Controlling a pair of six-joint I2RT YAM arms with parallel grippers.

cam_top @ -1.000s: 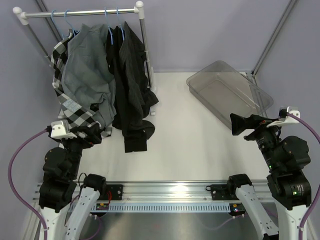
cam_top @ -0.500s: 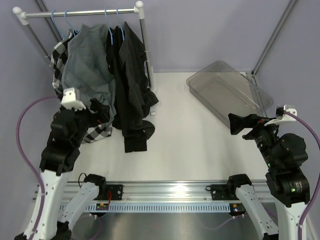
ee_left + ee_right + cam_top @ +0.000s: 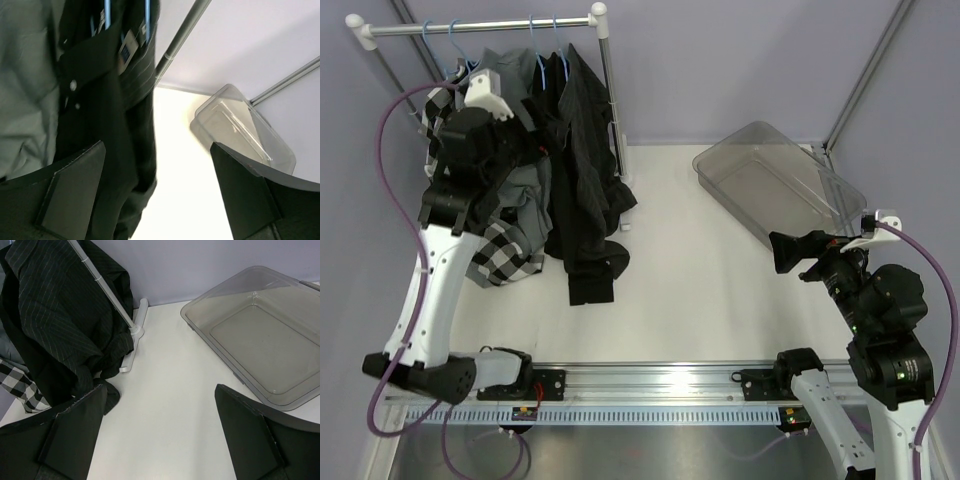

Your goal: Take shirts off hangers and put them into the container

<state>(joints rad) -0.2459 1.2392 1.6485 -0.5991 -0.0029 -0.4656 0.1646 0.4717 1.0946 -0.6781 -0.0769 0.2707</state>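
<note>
Two black shirts point(image 3: 575, 150) hang on light-blue hangers point(image 3: 536, 45) from the rail, their tails bunched on the table. In the left wrist view the black shirts point(image 3: 100, 100) fill the left side, with the hangers point(image 3: 107, 11) and a white collar label point(image 3: 128, 48) at the top. My left gripper point(image 3: 533, 125) is raised beside the collars, open, with nothing between its fingers point(image 3: 70, 195). The container point(image 3: 770, 190) stands at the right with nothing in it. My right gripper point(image 3: 788, 254) hovers open just in front of it, over bare table point(image 3: 160, 405).
A grey shirt point(image 3: 505, 170) and a checked shirt point(image 3: 505, 255) hang left of the black ones, partly behind my left arm. The rack's upright pole point(image 3: 610, 95) and its foot point(image 3: 132, 345) stand between the shirts and the container point(image 3: 260, 335). Purple walls close in behind.
My left arm has swung up from beside the lower part of the hanging shirts to collar height at the black shirts. The right gripper has edged slightly left. The shirts and the container have not moved.
</note>
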